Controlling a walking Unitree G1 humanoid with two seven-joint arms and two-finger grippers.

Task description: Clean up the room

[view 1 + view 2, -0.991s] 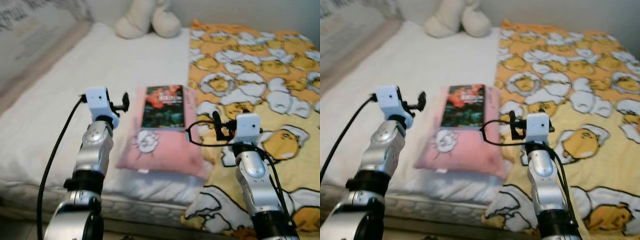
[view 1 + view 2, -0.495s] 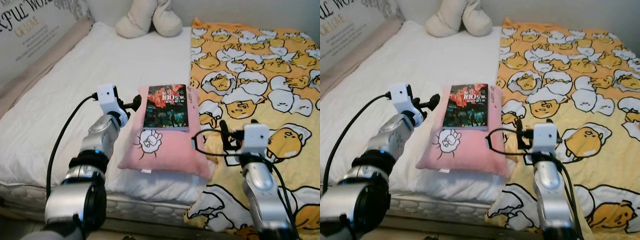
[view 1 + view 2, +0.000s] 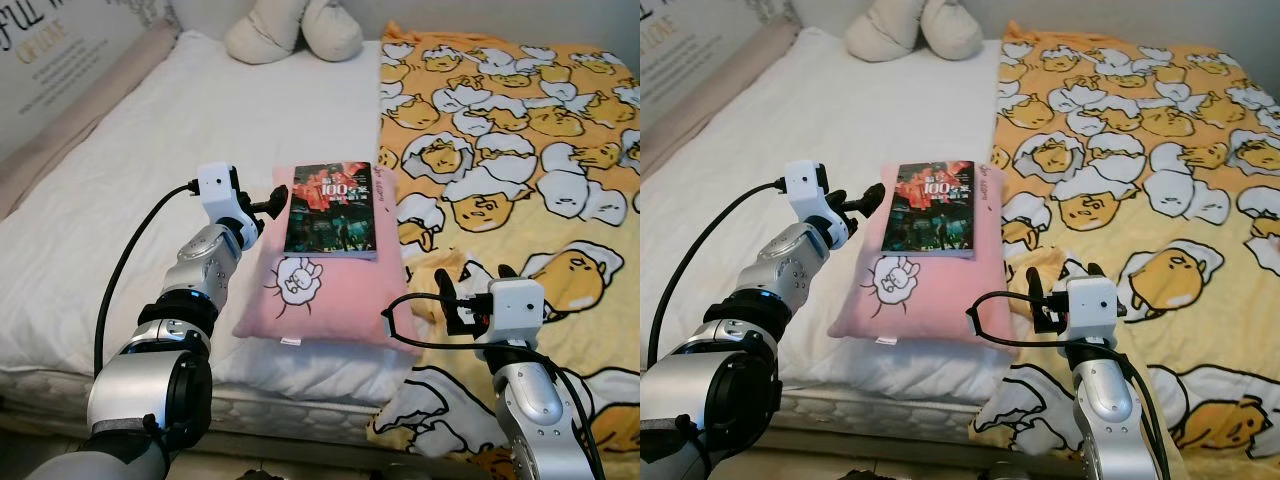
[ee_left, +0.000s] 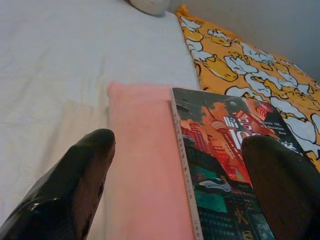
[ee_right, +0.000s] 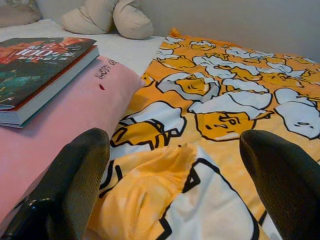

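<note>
A paperback book point(image 3: 333, 208) is lying flat on a pink pillow point(image 3: 325, 300) on the bed point(image 3: 150, 160), beside a yellow egg-print blanket point(image 3: 520, 140). The left tool point(image 3: 268, 203) is hovering with fingers spread just beside the book's left edge. The right tool point(image 3: 470, 290), also spread, is hanging over the blanket near the pillow's right corner.

We see a bed point(image 3: 130, 170) w/ a white sheet. On its right half lies an orange-yellow blanket point(image 3: 520, 130) printed w/ cartoon egg figures, rumpled near the front edge. A pink pillow point(image 3: 320, 290) lies mid-bed, just beside the blanket's edge, on top of the white sheet. Two cream-coloured cushions point(image 3: 290, 28) rest at the far end, touching each other.
</note>
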